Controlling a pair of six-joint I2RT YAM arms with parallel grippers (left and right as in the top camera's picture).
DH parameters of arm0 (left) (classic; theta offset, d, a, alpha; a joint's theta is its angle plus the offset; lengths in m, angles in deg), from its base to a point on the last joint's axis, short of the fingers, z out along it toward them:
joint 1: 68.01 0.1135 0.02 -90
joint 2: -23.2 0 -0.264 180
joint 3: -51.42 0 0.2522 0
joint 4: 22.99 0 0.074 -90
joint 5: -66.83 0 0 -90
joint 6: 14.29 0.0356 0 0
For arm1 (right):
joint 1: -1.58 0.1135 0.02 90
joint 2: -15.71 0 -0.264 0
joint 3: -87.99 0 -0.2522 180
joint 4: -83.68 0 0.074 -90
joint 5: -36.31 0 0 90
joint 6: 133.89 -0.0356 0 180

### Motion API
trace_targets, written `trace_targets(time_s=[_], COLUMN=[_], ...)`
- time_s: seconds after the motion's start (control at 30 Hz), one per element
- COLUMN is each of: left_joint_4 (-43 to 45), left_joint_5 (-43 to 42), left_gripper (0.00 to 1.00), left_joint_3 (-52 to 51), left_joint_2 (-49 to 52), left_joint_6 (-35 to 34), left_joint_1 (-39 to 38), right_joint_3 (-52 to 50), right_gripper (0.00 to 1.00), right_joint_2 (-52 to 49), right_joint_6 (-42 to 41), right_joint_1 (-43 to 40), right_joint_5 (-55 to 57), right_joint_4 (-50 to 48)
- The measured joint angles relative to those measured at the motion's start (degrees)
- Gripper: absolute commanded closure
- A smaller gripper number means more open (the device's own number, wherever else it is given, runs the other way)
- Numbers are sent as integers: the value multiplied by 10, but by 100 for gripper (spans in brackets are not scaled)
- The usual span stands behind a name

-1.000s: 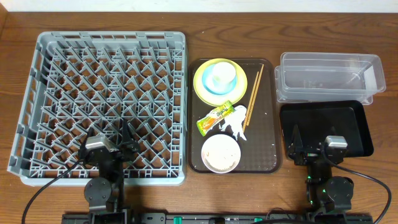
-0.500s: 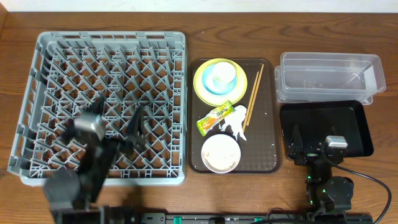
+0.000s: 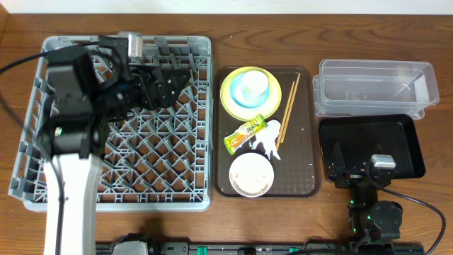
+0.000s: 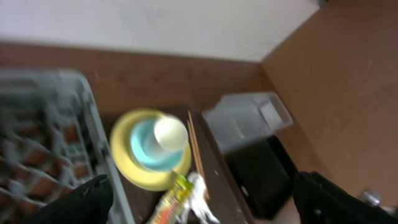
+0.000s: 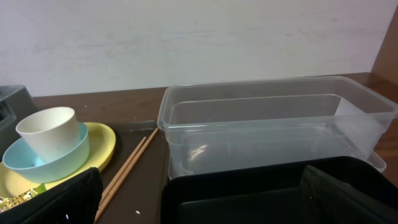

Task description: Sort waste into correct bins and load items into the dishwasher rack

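Grey rack (image 3: 199, 44) left of brown tray (image 3: 306, 177). On it: cup (image 3: 249, 85) in blue bowl (image 3: 264, 98) on plate (image 3: 228, 99), wrapper (image 3: 245, 134), tissue (image 3: 267, 144), white bowl (image 3: 251, 174), chopsticks (image 3: 287, 110). Left gripper (image 3: 173, 83) above rack's far side, spread wide, empty. Right gripper (image 3: 349, 164) at black tray (image 3: 382, 134), spread wide, empty.

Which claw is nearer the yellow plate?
Left. The left claw is over the rack beside the plate; the right claw is over the black tray, farther off.

The rack (image 3: 163, 163) sits left, the serving tray (image 3: 301, 163) in the middle, the tub (image 3: 368, 88) right — behind the shallow tray (image 3: 368, 138); cup (image 3: 250, 83) in bowl (image 3: 266, 94) on plate (image 3: 229, 103).
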Motion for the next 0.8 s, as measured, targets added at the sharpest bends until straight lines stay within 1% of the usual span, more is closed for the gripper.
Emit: trace_targets(time_s=[0.1, 0.13, 0.2, 0.27, 0.3, 0.37, 0.4, 0.5, 0.53, 0.6, 0.63, 0.77, 0.8], left_joint_4=[-42, -58, -90, -115, -123, -139, -143, -157, -164, -174, -175, -177, -177], left_joint_5=[-33, -39, -50, -57, -60, -61, -59, -23, 0, 80, 116, 268, 292], left_gripper=[7, 14, 44, 68, 78, 85, 87, 88, 88, 86, 83, 59, 55], left_joint_3=[0, 0, 0, 0, 0, 0, 0, 0, 0, 0, 0, 0, 0], left_joint_2=[36, 45, 61, 74, 80, 87, 89, 88, 88, 88, 88, 89, 89], left_joint_6=[-3, -3, -3, -10, -10, -11, -12, -15, -17, -33, -43, -88, -92], left_joint_1=[-1, -2, -6, -13, -17, -28, -36, -70, -87, -136, -155, -252, -269], right_joint_3=[0, 0, 0, 0, 0, 0, 0, 0, 0, 0, 0, 0, 0], right_gripper=[1, 1, 1, 1, 1, 1, 1, 1, 1, 1, 1, 1, 1], right_joint_2=[0, 0, 0, 0, 0, 0, 0, 0, 0, 0, 0, 0, 0], right_joint_6=[0, 0, 0, 0, 0, 0, 0, 0, 0, 0, 0, 0, 0], right_joint_1=[0, 0, 0, 0, 0, 0, 0, 0, 0, 0, 0, 0, 0], right_joint_5=[0, 0, 0, 0, 0, 0, 0, 0, 0, 0, 0, 0, 0], right_joint_4=[0, 0, 0, 0, 0, 0, 0, 0, 0, 0, 0, 0, 0])
